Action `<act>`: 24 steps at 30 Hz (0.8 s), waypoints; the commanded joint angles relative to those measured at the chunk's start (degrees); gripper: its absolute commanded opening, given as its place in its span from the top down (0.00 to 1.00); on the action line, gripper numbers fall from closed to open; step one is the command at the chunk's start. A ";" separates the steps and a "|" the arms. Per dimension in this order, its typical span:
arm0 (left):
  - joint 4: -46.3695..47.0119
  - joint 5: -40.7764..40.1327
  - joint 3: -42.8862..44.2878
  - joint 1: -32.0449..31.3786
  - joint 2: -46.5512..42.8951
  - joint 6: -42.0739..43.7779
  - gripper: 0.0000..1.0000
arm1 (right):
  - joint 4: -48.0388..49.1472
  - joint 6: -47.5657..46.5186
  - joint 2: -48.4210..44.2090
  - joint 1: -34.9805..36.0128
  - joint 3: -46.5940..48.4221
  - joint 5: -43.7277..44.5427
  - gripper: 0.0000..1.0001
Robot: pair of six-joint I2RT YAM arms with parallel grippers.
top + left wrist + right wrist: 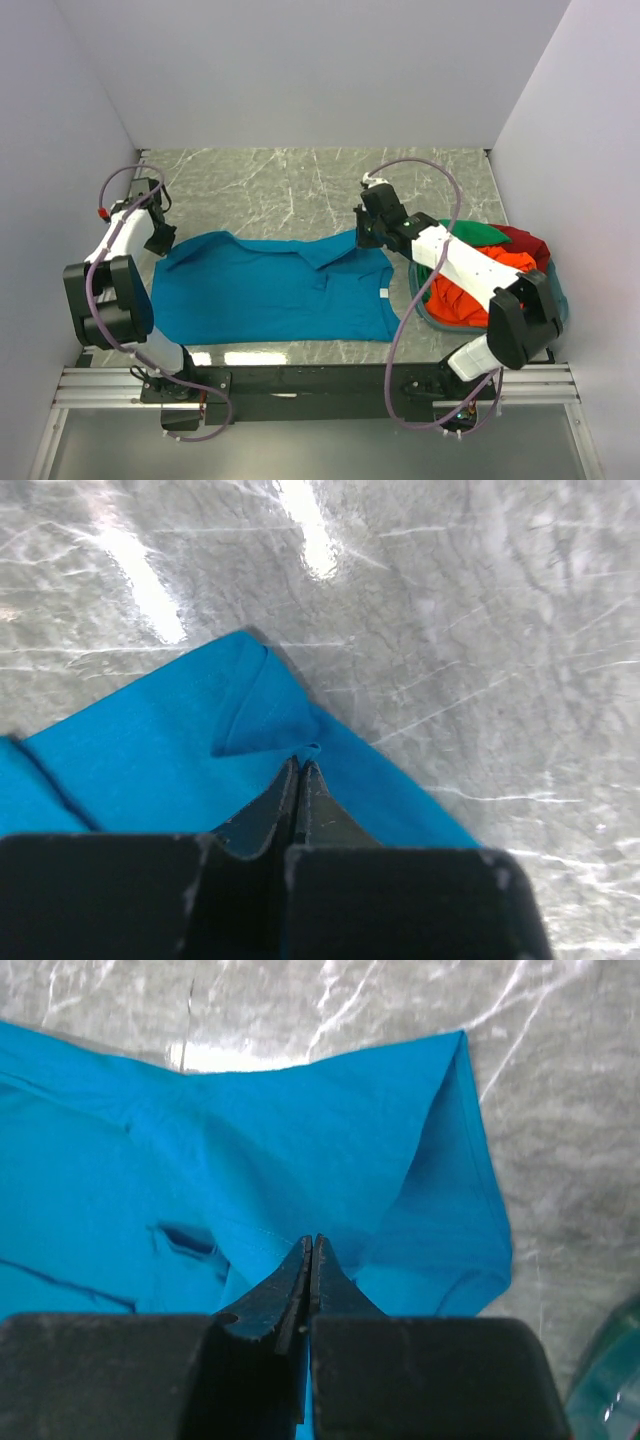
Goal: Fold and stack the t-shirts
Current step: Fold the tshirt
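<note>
Pinching the blue shirt, which lies spread flat mid-frame on the surface. Left end effector is clenched on its left corner, right end effector clenched on cloth at its upper right. Left pinch looks thin, just an edge fold, so it could slip when lifted and skew the fold. Right arm hangs over the basket, so a swing could snag the rim.

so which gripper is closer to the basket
Right. The right gripper grips the teal t-shirt just beside the basket; the left gripper grips the shirt's opposite end.
</note>
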 commanded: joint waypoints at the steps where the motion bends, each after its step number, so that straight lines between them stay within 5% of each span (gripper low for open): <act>1: -0.62 -2.33 -0.96 -0.04 -4.07 -1.67 0.99 | -1.65 0.78 -4.54 0.73 -1.32 1.31 1.00; 24: -2.38 -2.42 -5.98 4.62 -12.51 -4.57 0.99 | -9.47 3.24 -14.30 1.52 -4.05 -2.91 1.00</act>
